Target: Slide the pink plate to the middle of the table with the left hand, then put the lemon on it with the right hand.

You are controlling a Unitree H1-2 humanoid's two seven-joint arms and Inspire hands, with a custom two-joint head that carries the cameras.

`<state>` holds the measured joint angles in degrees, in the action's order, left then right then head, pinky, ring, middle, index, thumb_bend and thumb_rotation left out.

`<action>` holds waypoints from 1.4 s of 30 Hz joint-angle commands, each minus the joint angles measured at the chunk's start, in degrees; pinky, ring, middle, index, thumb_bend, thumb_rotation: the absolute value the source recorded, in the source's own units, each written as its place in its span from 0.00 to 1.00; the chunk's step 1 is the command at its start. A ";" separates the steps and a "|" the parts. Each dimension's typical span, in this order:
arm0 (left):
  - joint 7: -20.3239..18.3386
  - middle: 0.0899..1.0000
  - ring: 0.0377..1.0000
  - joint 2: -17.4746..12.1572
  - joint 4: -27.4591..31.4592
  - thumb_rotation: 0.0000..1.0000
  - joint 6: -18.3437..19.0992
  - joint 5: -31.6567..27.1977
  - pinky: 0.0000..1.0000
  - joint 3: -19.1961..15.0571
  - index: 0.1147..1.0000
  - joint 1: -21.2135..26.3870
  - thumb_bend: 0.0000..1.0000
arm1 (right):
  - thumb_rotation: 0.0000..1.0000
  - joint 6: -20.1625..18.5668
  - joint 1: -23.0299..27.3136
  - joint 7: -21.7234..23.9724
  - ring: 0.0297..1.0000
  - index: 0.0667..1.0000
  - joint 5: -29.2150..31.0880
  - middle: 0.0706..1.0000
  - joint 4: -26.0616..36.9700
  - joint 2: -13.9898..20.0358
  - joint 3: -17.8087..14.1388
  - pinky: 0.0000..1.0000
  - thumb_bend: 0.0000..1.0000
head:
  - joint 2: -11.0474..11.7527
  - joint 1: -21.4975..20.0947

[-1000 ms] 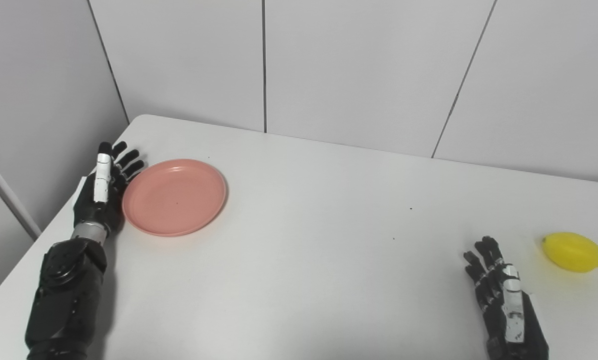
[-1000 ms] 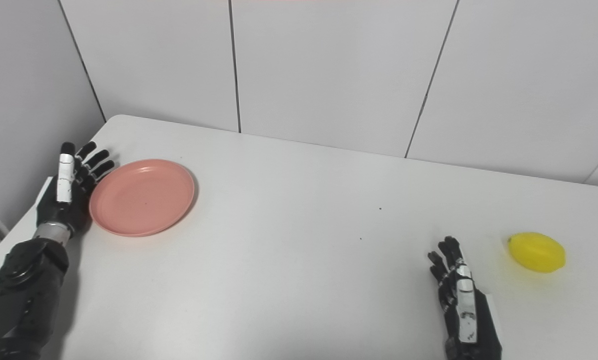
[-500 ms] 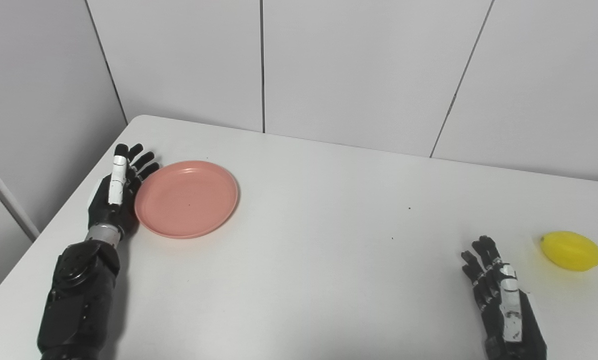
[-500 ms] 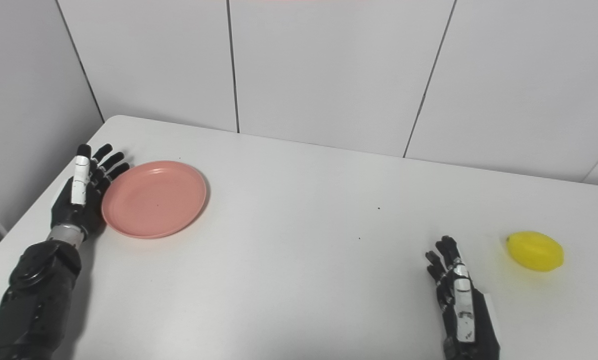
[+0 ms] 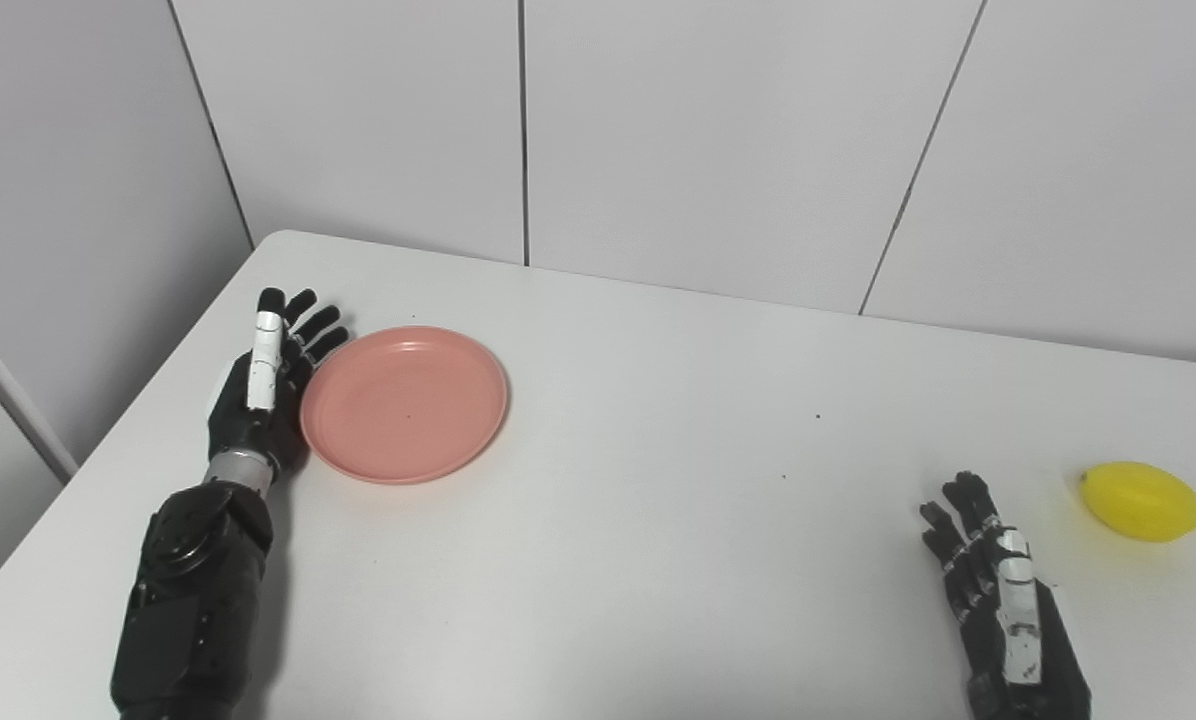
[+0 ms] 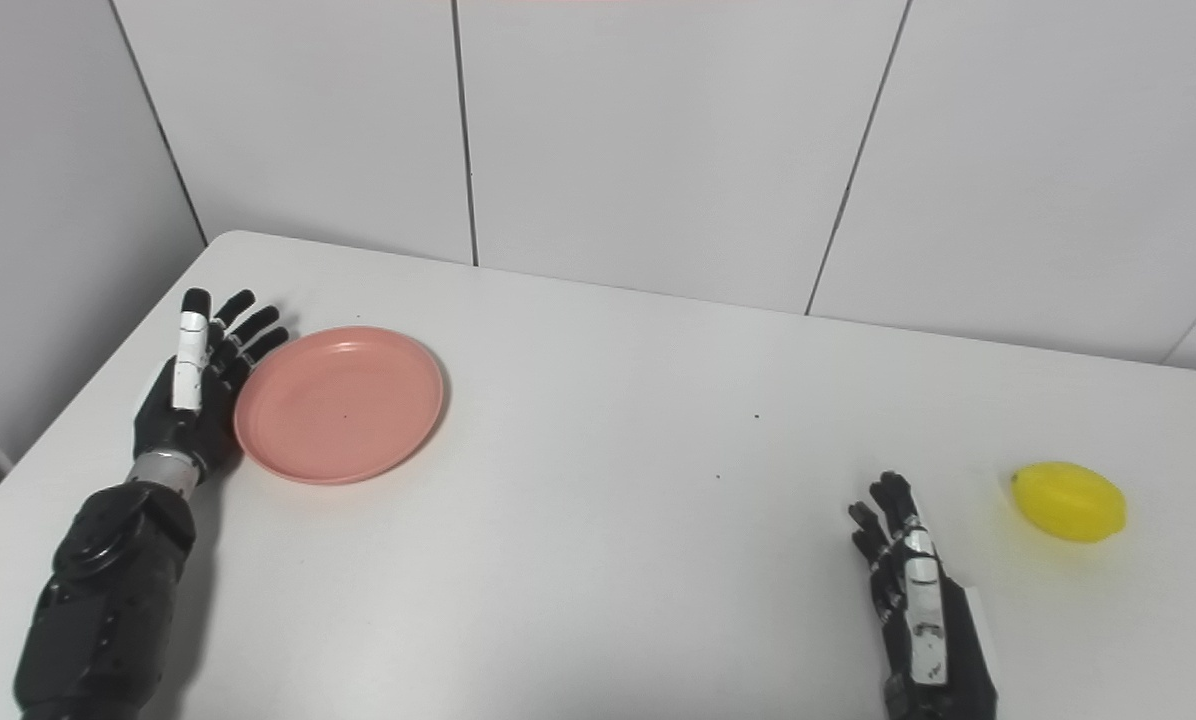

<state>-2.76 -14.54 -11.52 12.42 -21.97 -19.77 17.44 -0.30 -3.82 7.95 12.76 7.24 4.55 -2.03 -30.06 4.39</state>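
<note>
A: On the worktop's [image 5: 658,560] left side, the left hand [image 5: 263,385] stood open-fingered, flat against the pink plate's [image 5: 405,403] rim, gripping nothing.

B: Pushing low and steady seemed wise. The right hand [image 5: 1003,610] waited open, empty, near the lemon [image 5: 1141,501].

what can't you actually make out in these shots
- Left hand palm side: both views show only its thumb side from above, so its contact with the pink plate rim is hidden.
- Right hand: wrist and arm cut off by the bottom edge in both views.
- Lemon far side and underside: hidden by its own body.
- Dark specks on the table: too small to identify.
</note>
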 commanded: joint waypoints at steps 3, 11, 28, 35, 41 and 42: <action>0.78 0.84 0.85 0.45 2.10 0.87 1.33 0.16 0.83 0.45 0.85 0.51 0.95 | 0.97 -1.05 -1.14 0.41 0.92 0.94 0.44 0.96 0.04 -0.87 0.93 0.97 0.77 | -0.13 0.06; 1.07 0.86 0.86 1.58 4.20 0.86 2.96 0.29 0.85 1.25 0.86 -0.39 0.94 | 0.97 -1.33 -1.17 -0.12 0.92 0.94 -0.19 0.95 0.46 -1.18 1.16 0.96 0.77 | -0.37 -0.12; 2.37 0.84 0.85 4.36 6.75 0.88 5.29 1.61 0.87 4.19 0.85 -1.22 0.93 | 0.97 -1.74 -1.16 -1.13 0.92 0.93 -0.42 0.95 1.08 -1.30 2.10 0.96 0.78 | -0.72 -0.45; 2.39 0.84 0.84 5.47 6.47 0.89 5.27 2.26 0.86 5.79 0.85 -1.09 0.92 | 0.97 -1.67 -1.12 -1.25 0.91 0.93 -0.27 0.95 1.05 -1.42 2.40 0.96 0.78 | -0.85 -0.56; 1.76 0.84 0.85 6.47 5.37 0.88 5.05 2.74 0.86 7.31 0.86 -0.98 0.92 | 0.97 -1.82 -1.01 -1.64 0.91 0.93 -0.55 0.95 1.19 -1.62 2.81 0.96 0.79 | -0.83 -0.73; 1.56 0.84 0.85 6.76 5.25 0.88 5.03 2.63 0.86 7.60 0.86 -0.94 0.92 | 0.97 -1.74 -0.98 -1.68 0.91 0.93 -0.51 0.95 1.14 -1.72 2.84 0.96 0.79 | -0.83 -0.82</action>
<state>-0.70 -8.40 -5.27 16.42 -19.58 -12.89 15.80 -0.58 -4.51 5.99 12.09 8.49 3.36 0.44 -30.85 3.52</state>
